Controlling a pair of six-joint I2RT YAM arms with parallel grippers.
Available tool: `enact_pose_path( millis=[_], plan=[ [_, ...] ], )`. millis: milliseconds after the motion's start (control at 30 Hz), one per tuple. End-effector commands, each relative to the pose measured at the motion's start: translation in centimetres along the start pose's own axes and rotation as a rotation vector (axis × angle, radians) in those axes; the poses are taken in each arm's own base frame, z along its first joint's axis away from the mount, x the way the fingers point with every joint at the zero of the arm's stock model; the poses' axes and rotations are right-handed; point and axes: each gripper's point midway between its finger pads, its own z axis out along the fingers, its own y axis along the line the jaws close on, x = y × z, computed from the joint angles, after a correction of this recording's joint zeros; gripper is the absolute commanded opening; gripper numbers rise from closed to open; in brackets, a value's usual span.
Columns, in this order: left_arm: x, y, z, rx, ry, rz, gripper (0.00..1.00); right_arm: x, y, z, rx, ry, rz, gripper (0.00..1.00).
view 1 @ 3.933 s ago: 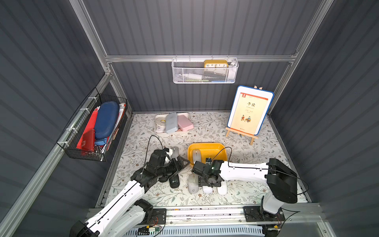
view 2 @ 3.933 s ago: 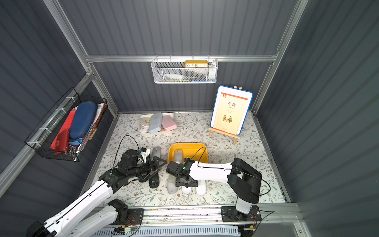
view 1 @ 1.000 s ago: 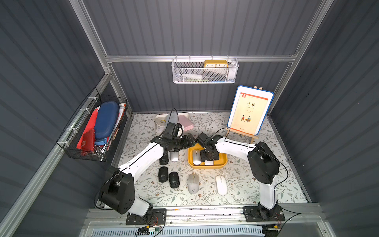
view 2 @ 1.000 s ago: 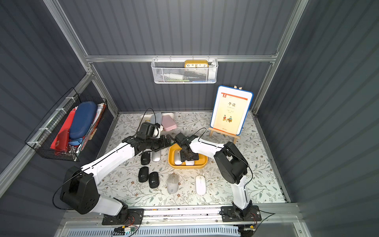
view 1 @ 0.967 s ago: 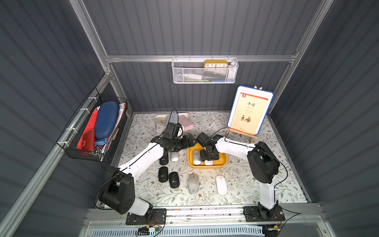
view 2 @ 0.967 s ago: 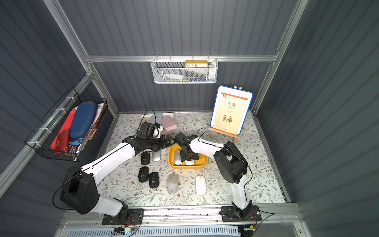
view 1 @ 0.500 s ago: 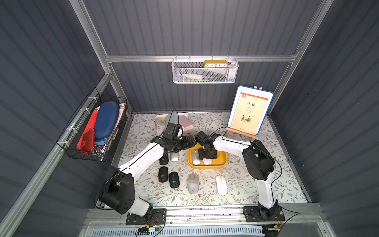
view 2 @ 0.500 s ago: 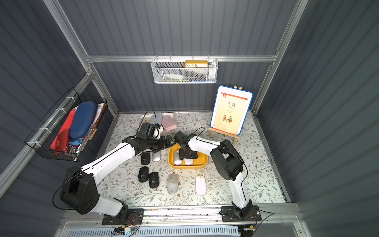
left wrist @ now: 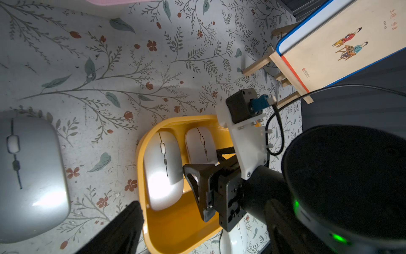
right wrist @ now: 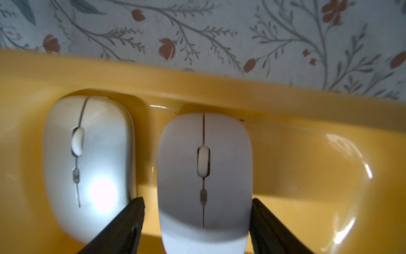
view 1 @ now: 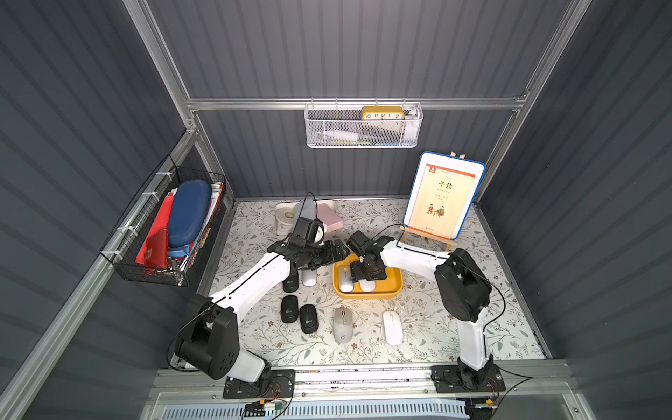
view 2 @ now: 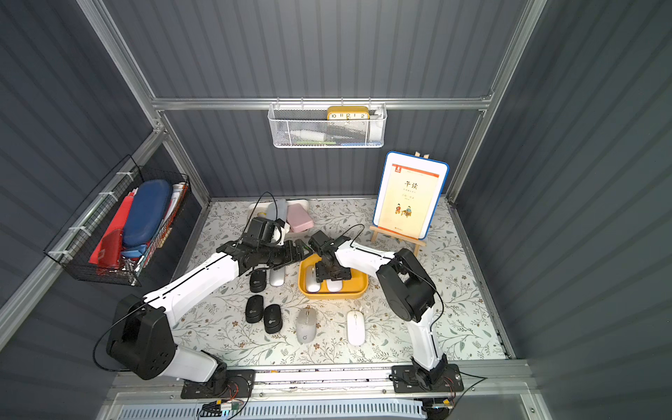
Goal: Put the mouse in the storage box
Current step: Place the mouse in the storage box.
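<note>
The yellow storage box (view 1: 368, 294) (view 2: 332, 295) (right wrist: 307, 167) sits mid-table with two white mice side by side in it. My right gripper (view 1: 365, 272) (right wrist: 197, 200) reaches down into it, open, its black fingers (right wrist: 131, 220) straddling the rear of one mouse (right wrist: 204, 140) (left wrist: 201, 143) that lies on the box floor; a gap shows beside that finger. The other mouse (right wrist: 87, 154) (left wrist: 163, 167) lies next to it. My left gripper (view 1: 336, 251) (view 2: 300, 251) hovers open and empty at the box's far left corner; both fingers show in the left wrist view.
Loose mice lie on the floral mat: a silver one (view 1: 310, 278) (left wrist: 28, 176), black ones (view 1: 291, 284) (view 1: 290, 309) (view 1: 308, 318), a grey one (view 1: 342, 324) and a white one (view 1: 392, 327). A book on an easel (view 1: 442, 198) stands back right, a white tray (view 1: 285, 218) at the back.
My right gripper's jaws are open around the white mouse, which now rests in the box. Both arms hold nearly the same place as a second ago.
</note>
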Motion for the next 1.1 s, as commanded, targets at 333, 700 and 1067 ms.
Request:
enact_pose_path(
  millis=[333, 700, 1067],
  plan=[
    [-0.8, -1.5, -1.8, 0.029, -0.031, 0.042, 0.91, 0.4, 1.2, 0.7, -0.066, 0.052, 0.045, 0.74],
    [-0.7, 2.2, -2.7, -0.127, -0.082, -0.115, 0.89, -0.5, -1.2, -5.5, 0.018, -0.071, 0.056, 0.77],
    [-2.8, 10.5, -11.4, -0.270, -0.312, -0.388, 0.92, -2.8, 8.0, -10.6, -0.110, -0.173, -0.092, 0.76]
  ],
)
